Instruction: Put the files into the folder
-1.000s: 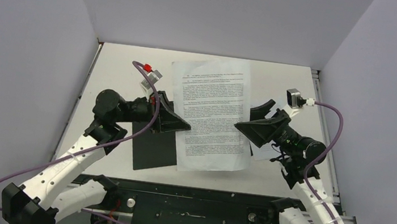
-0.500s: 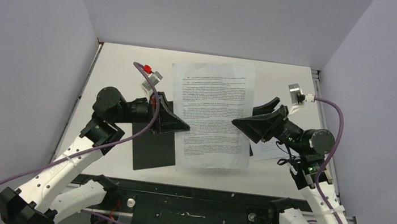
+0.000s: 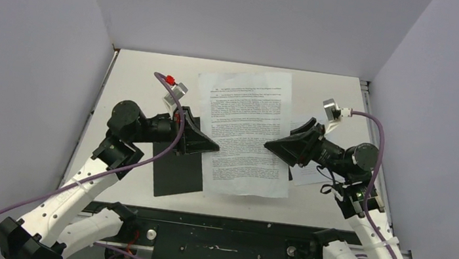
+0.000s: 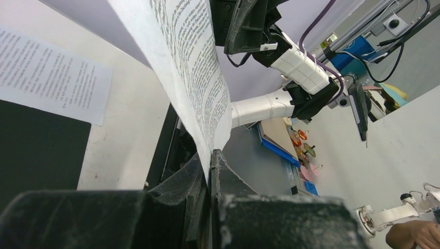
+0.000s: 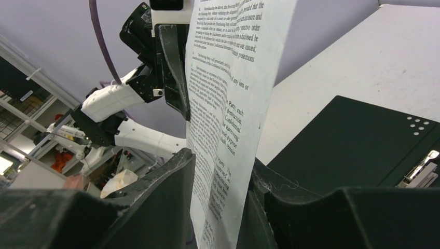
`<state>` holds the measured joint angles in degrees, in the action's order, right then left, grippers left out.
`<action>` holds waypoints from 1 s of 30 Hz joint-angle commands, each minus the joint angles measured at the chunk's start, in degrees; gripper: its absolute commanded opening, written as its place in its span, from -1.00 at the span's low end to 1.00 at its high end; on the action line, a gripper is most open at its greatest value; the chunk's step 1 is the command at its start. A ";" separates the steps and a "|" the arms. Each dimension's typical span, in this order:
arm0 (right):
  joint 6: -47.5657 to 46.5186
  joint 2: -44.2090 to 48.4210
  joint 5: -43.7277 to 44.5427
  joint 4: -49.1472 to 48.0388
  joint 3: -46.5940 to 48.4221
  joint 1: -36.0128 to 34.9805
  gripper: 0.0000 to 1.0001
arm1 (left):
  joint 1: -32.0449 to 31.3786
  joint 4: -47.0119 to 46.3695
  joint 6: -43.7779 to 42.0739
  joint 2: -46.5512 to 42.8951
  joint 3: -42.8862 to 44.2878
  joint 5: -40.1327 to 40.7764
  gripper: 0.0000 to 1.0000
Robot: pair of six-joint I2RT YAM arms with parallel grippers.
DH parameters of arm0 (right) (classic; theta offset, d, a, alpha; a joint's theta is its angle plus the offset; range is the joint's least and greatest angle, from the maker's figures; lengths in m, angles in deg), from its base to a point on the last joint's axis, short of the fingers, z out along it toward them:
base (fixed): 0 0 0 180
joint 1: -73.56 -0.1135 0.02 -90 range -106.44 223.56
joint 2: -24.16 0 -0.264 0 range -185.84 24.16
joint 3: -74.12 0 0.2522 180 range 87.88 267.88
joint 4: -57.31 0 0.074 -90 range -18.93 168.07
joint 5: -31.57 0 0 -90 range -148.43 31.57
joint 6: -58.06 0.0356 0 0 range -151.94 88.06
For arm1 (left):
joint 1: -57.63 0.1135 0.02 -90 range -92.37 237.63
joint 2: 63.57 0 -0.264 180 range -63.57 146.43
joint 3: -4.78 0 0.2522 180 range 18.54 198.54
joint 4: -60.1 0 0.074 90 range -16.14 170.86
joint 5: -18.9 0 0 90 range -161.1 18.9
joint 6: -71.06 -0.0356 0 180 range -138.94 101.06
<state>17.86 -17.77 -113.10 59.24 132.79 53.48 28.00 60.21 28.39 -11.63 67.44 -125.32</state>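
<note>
My left gripper (image 3: pixel 215 146) is clamped tight on the left edge of the light, limp file sheet (image 3: pixel 246 131) held above mid-table, my right gripper (image 3: pixel 269 145) straddles its right edge, pinch unconfirmed, so I judge opposite-edge holds best for carrying it to the open folder (image 3: pixel 176 174) near the near edge.

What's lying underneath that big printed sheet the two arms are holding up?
Beneath the held sheet lies the open black folder, with a second printed page peeking out at the right. Whatever else lies under the sheet's middle is covered from above.
</note>
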 commanded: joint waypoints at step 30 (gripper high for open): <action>-18.88 -7.58 9.06 20.00 8.54 -2.33 -0.89 | 0.62 27.24 -11.98 -2.00 5.04 25.07 0.27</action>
<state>5.82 -23.96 -108.40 72.81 137.18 51.38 28.20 77.52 20.65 -11.50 69.17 -111.42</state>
